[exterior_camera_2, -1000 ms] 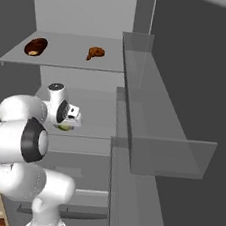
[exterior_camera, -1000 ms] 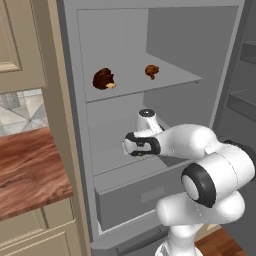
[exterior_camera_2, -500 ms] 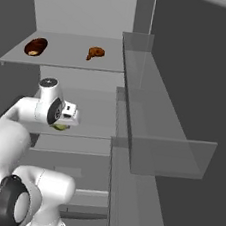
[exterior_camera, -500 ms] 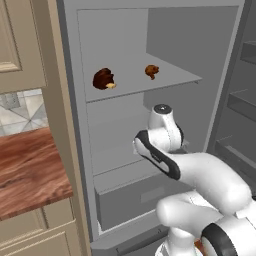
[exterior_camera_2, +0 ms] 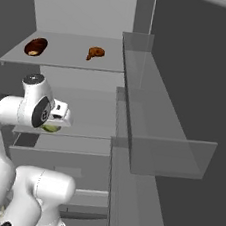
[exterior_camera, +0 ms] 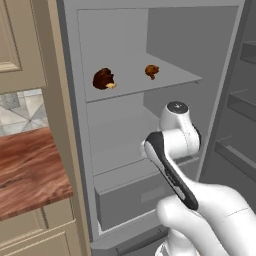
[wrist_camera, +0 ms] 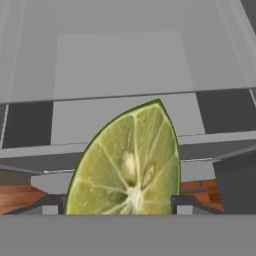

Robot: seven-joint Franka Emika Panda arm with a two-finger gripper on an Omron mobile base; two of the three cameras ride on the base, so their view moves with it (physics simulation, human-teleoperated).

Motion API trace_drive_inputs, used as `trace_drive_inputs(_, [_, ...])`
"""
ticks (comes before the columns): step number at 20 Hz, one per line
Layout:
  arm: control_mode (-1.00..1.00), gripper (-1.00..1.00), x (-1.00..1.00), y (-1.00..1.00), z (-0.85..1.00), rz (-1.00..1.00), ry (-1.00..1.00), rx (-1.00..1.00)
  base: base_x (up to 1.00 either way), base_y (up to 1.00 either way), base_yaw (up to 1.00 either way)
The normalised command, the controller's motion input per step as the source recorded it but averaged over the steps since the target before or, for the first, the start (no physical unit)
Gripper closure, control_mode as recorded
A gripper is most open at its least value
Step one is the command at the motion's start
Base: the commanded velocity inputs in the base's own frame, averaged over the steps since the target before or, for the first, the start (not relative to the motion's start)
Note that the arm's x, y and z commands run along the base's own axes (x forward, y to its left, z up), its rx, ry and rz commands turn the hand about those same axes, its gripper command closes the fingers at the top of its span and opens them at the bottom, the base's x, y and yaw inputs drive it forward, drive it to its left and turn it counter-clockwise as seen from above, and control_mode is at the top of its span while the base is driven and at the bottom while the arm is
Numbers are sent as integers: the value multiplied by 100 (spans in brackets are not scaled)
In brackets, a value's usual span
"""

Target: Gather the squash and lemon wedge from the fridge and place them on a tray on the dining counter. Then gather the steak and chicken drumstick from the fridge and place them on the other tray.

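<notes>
The lemon wedge (wrist_camera: pixel 130 170) fills the hand view, pale cut face towards me, and my gripper (wrist_camera: pixel 117 209) is shut on it, a dark fingertip (wrist_camera: pixel 52 207) against each end. From the right base the wedge (exterior_camera_2: pixel 51 128) peeks out under my hand (exterior_camera_2: pixel 59 114), low over the middle shelf of the open fridge (exterior_camera_2: pixel 88 11). On the shelf above lie the steak (exterior_camera: pixel 103 79) at the left and the chicken drumstick (exterior_camera: pixel 151 71) at the right. The squash, both trays and the dining counter are out of view.
The fridge door (exterior_camera_2: pixel 161 141) stands open at the right, its clear bins jutting towards my arm. A closed drawer (exterior_camera: pixel 130 195) sits under the middle shelf. Left of the fridge are a wood-topped counter (exterior_camera: pixel 25 170) and beige cabinets (exterior_camera: pixel 15 45).
My arm has swung round, its elbow going down and away from the fridge opening. The hand has stayed at the middle shelf and drawn slightly back with the wedge.
</notes>
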Motion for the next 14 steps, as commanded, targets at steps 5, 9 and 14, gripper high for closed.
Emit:
trace_drive_inputs(5, [-100,100,-79,-8,57,0,-1,0,0,0,0])
trace_drive_inputs(9, [-100,100,-83,-9,66,0,-1,0,0,0,0])
trace_drive_inputs(14, [-100,100,-85,-7,75,0,-1,0,0,0,0])
